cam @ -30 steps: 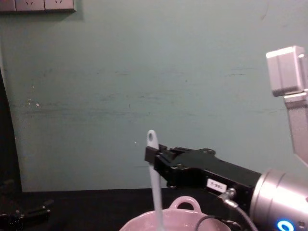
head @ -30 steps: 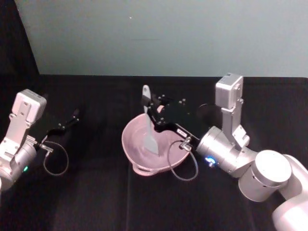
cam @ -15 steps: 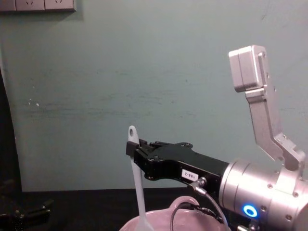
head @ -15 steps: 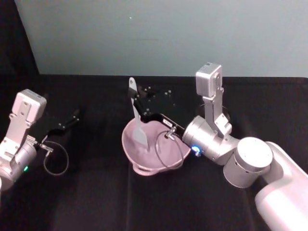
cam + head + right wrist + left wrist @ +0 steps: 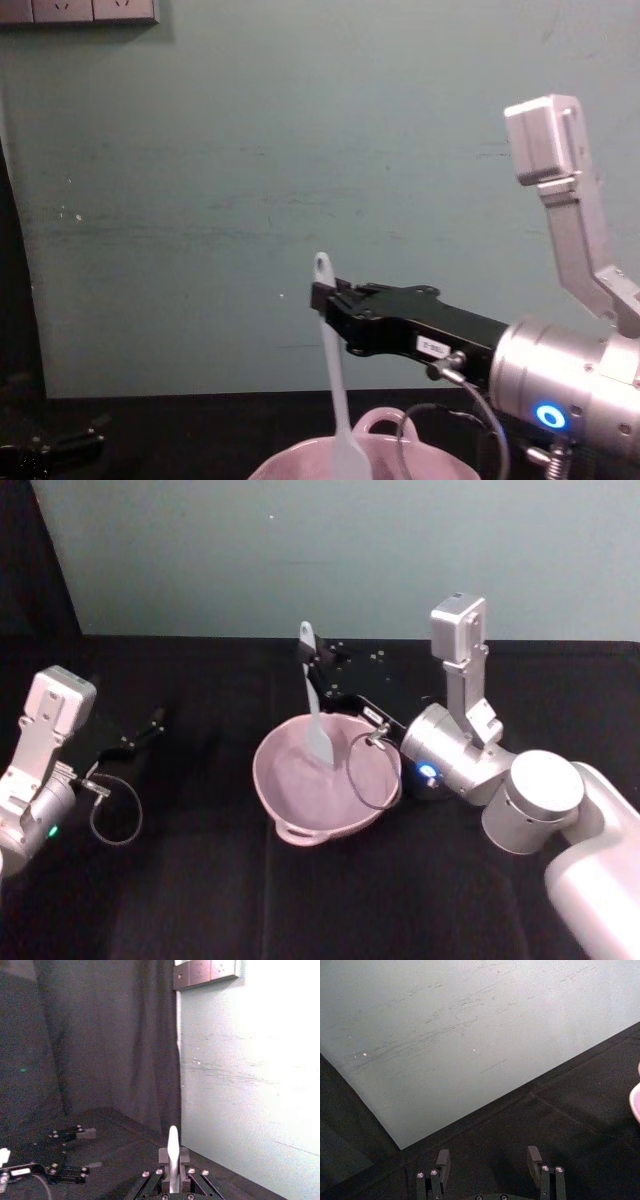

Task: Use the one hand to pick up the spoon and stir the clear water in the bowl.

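the spoon (image 5: 318,725) is being pinched near its holed end by the right hand (image 5: 318,670), fingers pressed onto the handle. the blade is being dangled just below the hand, inside the pink bowl (image 5: 262,780). the left hand (image 5: 150,725) is being kept spread, well apart.

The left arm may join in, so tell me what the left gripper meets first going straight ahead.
Likely nothing before the green wall: the open left gripper points over bare black tabletop, and the pink bowl sits off its line. Depth is unclear.
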{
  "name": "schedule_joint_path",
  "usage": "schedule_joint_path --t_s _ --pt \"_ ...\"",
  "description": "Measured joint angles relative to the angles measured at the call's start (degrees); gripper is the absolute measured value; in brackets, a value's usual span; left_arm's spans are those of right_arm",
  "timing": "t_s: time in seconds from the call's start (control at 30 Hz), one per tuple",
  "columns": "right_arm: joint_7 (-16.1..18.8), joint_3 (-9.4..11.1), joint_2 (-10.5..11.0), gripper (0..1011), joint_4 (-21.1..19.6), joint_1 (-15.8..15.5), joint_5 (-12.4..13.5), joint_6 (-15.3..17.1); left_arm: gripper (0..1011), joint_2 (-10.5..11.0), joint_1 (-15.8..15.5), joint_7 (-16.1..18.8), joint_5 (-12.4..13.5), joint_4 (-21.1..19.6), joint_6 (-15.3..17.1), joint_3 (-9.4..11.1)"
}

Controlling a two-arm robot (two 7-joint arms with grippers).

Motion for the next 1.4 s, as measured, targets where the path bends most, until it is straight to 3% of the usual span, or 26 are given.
schedule_joint_path --t_s 0.5,0.8,1.07,1.4 --pt "-0.2 3.1 4.0 116 -6.0 -4.6 1.4 0.4 1011 0.0 0.0 0.0 0.0 0.0 0.0 0.0" --pt "0.4 2.6 4.2 116 -9.5 -7.2 2.6 0.6 1011 0.0 0.0 0.0 0.0 0.0 0.0 0.0" --pt "0.7 1.6 3.7 116 -10.5 -7.7 3.1 0.6 1011 0.0 0.0 0.0 0.0 0.0 0.0 0.0" --pt "0.2 2.7 4.6 116 -13.5 -8.3 4.1 0.7 1011 0.0 0.0 0.0 0.0 0.0 0.0 0.0"
